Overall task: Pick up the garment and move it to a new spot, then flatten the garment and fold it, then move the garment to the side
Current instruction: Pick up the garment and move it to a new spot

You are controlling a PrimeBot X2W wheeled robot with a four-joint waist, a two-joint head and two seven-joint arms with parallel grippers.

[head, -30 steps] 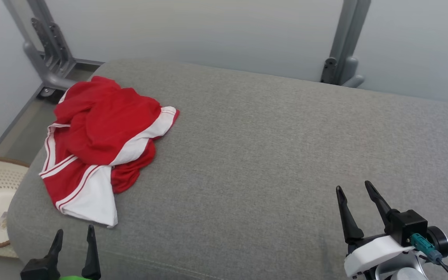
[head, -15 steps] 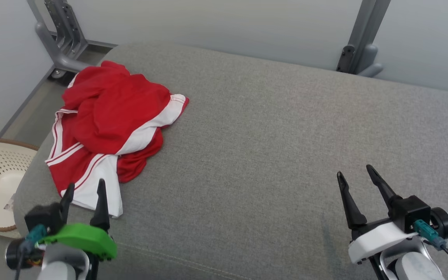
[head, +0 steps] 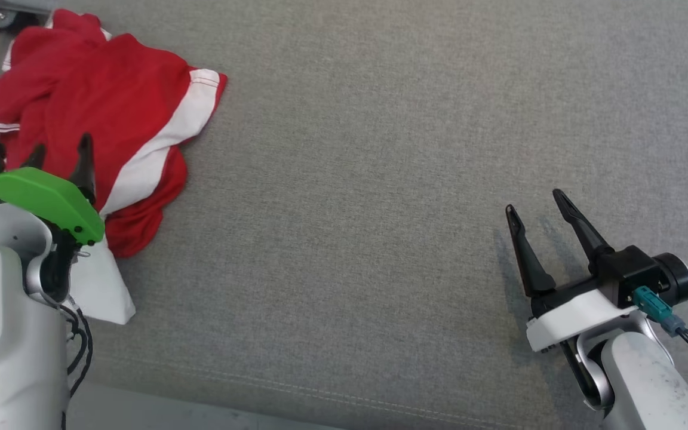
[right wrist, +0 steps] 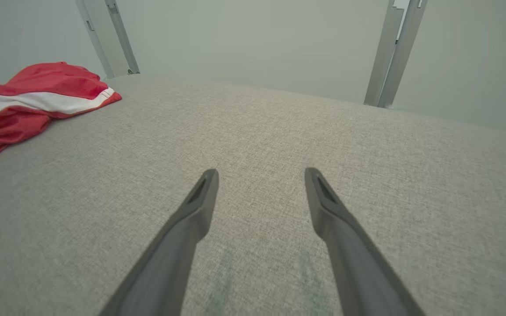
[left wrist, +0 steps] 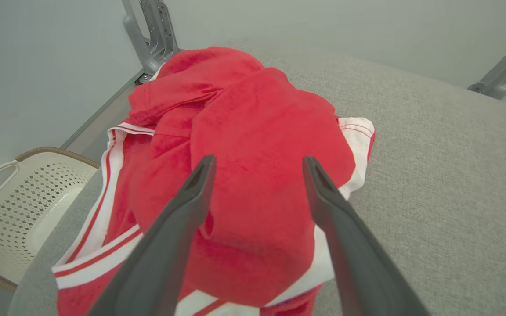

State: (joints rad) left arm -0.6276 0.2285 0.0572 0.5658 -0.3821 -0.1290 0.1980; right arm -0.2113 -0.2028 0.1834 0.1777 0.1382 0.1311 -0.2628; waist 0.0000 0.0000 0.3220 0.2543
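1. The grey cushion [head: 380,179] carries the whole job. The head camera has tipped down toward it, so the scene's apparent slide is not a move of the things on it.
2. The red-and-white garment [head: 111,101] lies crumpled at the cushion's far left corner, where it lay a second ago, and has not yet been lifted.
3. A cream basket [left wrist: 24,197] stands on the floor off the cushion's left edge.
4. The left gripper [head: 62,144] has come in from the cushion's near left edge. It now hangs over the garment's red mound, fingers spread wide and holding nothing. I cannot tell whether the tips touch cloth. I judge the first pick is about to start.
5. The right gripper [head: 533,201] is also spread and empty, over bare cushion at the near right.
6. Count: one cushion, one garment, one basket, two grippers, and two frame posts [right wrist: 391,52] behind the cushion's far edge.
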